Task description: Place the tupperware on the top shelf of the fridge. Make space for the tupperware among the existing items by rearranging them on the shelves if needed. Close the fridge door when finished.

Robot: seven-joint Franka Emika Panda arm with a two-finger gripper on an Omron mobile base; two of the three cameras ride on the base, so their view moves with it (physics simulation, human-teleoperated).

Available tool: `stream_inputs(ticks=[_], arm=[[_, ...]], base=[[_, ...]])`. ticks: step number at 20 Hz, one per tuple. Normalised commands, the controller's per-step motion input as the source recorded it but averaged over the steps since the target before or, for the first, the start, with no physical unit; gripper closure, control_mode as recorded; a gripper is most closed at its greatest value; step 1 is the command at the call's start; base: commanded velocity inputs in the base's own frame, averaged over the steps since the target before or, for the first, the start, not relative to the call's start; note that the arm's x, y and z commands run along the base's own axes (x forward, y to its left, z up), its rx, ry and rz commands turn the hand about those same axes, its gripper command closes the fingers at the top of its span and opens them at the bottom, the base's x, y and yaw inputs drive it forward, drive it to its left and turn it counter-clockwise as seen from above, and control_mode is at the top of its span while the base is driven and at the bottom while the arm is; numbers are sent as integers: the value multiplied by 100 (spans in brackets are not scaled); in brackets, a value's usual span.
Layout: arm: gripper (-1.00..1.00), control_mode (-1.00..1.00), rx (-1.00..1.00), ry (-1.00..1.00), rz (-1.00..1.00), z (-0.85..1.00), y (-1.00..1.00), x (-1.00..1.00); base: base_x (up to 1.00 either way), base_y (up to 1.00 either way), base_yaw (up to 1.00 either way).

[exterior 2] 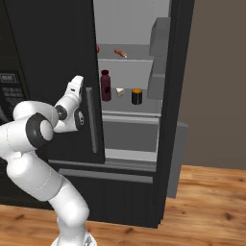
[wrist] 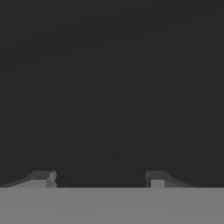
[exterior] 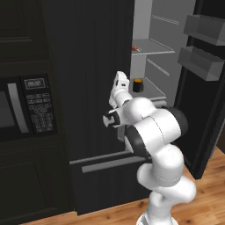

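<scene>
Oddly, no telling where the tupperware sits from here; certainly not between the finger tips (wrist: 43, 177), spread wide and empty in the hand view. Meant for the top shelf (exterior 2: 137, 58), already carrying a red fruit (exterior 2: 97, 48) at its left edge and a skewer (exterior 2: 120, 52) near the middle, with bare slab toward the right edge. Below, on the lower shelf (exterior 2: 144, 108): a dark-red bottle (exterior 2: 105, 85) at the left, a small wedge (exterior 2: 119, 91) just beside, a dark jar (exterior 2: 137, 96) toward the right. Fridge (exterior 2: 48, 43) half open: right door swung out, left door shut. Claw (exterior 2: 77, 80) raised close against that shut left door, just beside the upper end of its bar handle (exterior 2: 91, 122), facing plain dark panel. Probably just pushed the left side shut and about to back away, with the right door still to close. For a clean close: back off the panel, go round to the right door's outer face, then push in along the hinge arc rather than straight ahead. Keep the elbow off the panel. Risk, as judged: catching door edge instead of face, or slipping off sideways
</scene>
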Motion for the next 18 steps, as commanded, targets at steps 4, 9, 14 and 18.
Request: stream_inputs(ticks=[4,9,14,18], arm=[[-100,-100,-7,19,1,100,44,39],[-100,-100,-9,6,7,100,51,8],[-100,-100,-7,1,11,100,72,-1],[-100,-100,-6,11,10,97,67,-20]], base=[[0,0,0],[0,0,0],[0,0,0],[0,0,0]])
